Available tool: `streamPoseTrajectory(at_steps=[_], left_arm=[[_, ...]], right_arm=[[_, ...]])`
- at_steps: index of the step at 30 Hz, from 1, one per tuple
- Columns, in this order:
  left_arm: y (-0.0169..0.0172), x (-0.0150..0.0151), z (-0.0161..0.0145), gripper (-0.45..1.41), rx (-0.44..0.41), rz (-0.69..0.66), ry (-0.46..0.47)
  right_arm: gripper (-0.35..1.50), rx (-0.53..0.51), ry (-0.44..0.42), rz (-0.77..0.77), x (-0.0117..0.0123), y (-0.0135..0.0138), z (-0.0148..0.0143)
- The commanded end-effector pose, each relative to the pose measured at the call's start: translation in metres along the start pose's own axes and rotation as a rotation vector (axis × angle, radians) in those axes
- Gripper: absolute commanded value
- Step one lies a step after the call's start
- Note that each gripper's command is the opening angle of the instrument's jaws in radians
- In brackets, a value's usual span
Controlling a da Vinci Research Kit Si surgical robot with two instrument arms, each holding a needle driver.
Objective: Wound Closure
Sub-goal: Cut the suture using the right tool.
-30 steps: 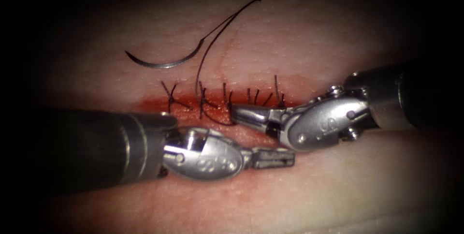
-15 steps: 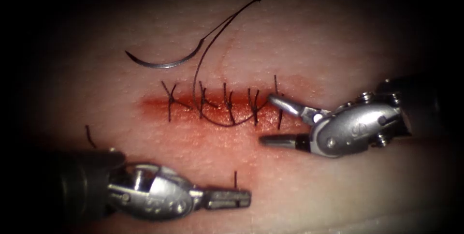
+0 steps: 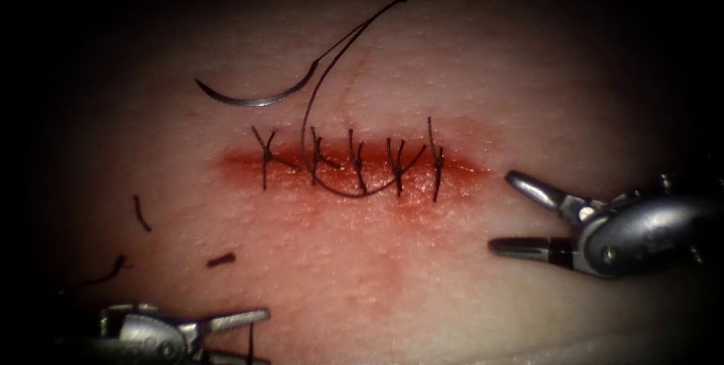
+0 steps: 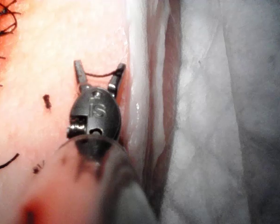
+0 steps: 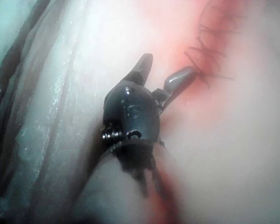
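The cut (image 3: 354, 165) runs across the tissue (image 3: 467, 71) with several dark stitches over it. The curved needle (image 3: 253, 99) lies free on the tissue above the cut's left end, not in the tissue. Its thread (image 3: 354, 37) arcs up, comes back down and loops under the stitches. My right tool (image 3: 503, 211) stands open and holds nothing, just right of the cut's right end; its open jaws show beside the stitches in the right wrist view (image 5: 168, 65). My left tool (image 3: 260, 337) is open low on the left. A short piece of thread (image 4: 100, 73) spans between its tips.
Red fluid (image 3: 249, 161) stains the tissue along the cut. Cut ends of thread (image 3: 141, 213) (image 3: 220, 260) (image 3: 113, 267) lie on the tissue to the lower left. The tissue's edge (image 4: 144, 93) and pale cloth (image 4: 224, 116) lie beside my left tool.
Both tools drew back from the cut, the left down and to the left, the right to the right. Both sets of jaws went from shut to open. The needle has not moved.
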Motion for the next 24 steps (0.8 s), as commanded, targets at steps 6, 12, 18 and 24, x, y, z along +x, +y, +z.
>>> streamPoseTrajectory(at_steps=[6, 12, 18, 24], left_arm=[[-0.0006, -0.0052, 0.0006, 0.84, -0.019, -0.134, -0.109], [-0.0002, -0.0074, -0.0017, 0.84, -0.032, -0.130, -0.199], [0.0004, -0.0073, -0.0054, 0.86, 0.002, -0.135, -0.274], [0.0006, -0.0033, -0.0080, 0.88, 0.025, -0.112, -0.304]], right_arm=[[1.35, -0.001, 0.001, 0.007, 0.0002, -0.0008, 0.0006], [1.33, -0.003, 0.000, 0.012, 0.0006, -0.0012, 0.0004], [1.33, -0.006, 0.001, 0.011, 0.0009, -0.0018, 0.0005], [1.33, -0.007, 0.001, 0.010, 0.0008, -0.0018, 0.0006]])
